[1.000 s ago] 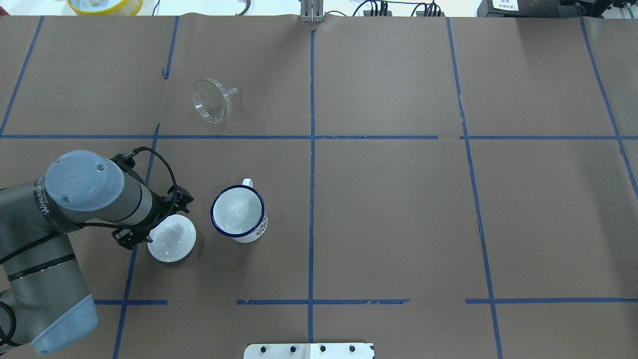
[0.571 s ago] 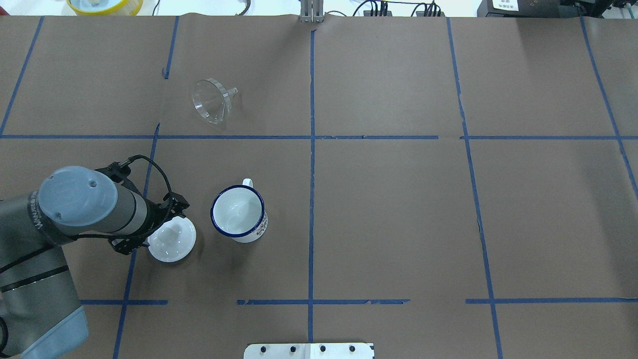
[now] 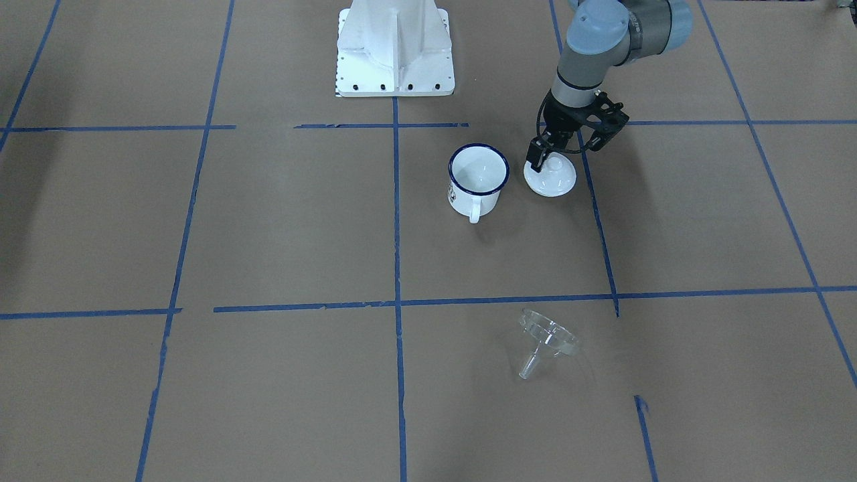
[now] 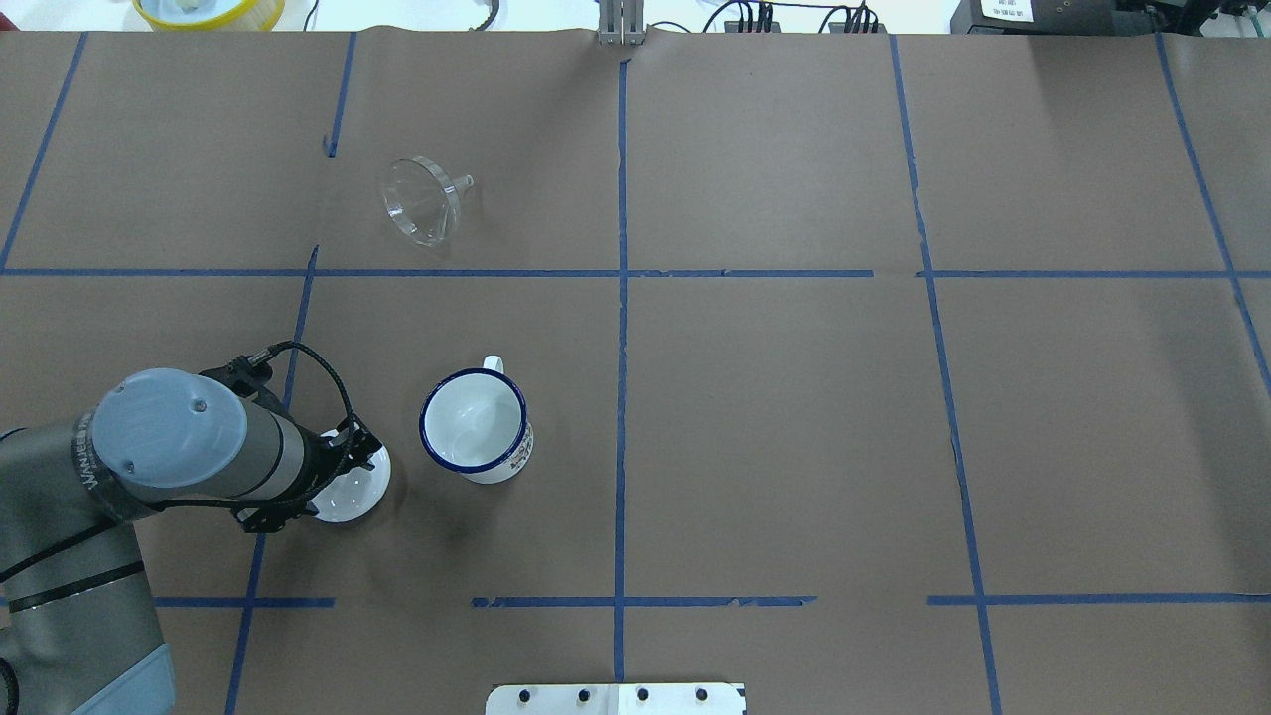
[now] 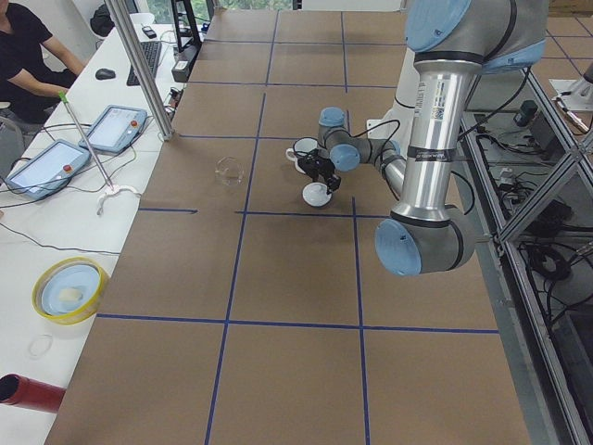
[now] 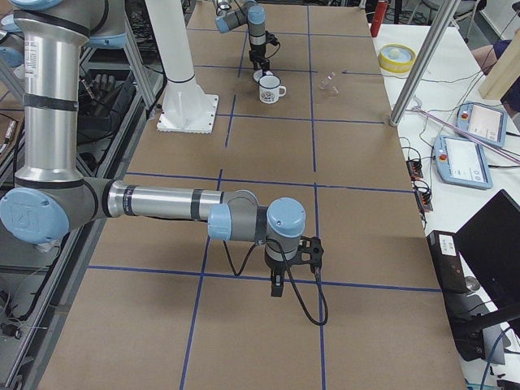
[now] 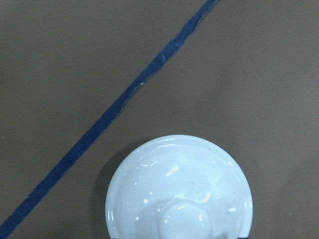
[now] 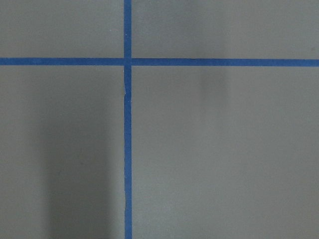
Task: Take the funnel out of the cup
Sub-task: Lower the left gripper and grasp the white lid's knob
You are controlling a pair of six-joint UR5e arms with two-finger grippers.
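The clear funnel [image 4: 422,201] lies on its side on the brown paper, far from the cup; it also shows in the front view [image 3: 546,341]. The white cup with a blue rim [image 4: 475,425] stands upright and empty [image 3: 477,175]. A white knobbed lid [image 4: 355,489] lies beside the cup. My left gripper [image 3: 549,161] is low over the lid [image 7: 179,189], open, with its jaws on either side of the knob. My right gripper [image 6: 276,286] hangs over bare paper far from these things; it is open.
The white robot base plate [image 3: 395,50] is at the near edge of the table. A yellow bowl [image 4: 209,10] sits beyond the far edge. Blue tape lines [image 4: 621,298] divide the brown paper. Tablets and an operator are on the side table [image 5: 56,167].
My left arm has shifted slightly over the white lid, bringing its gripper down around the knob. Funnel and cup have not moved.
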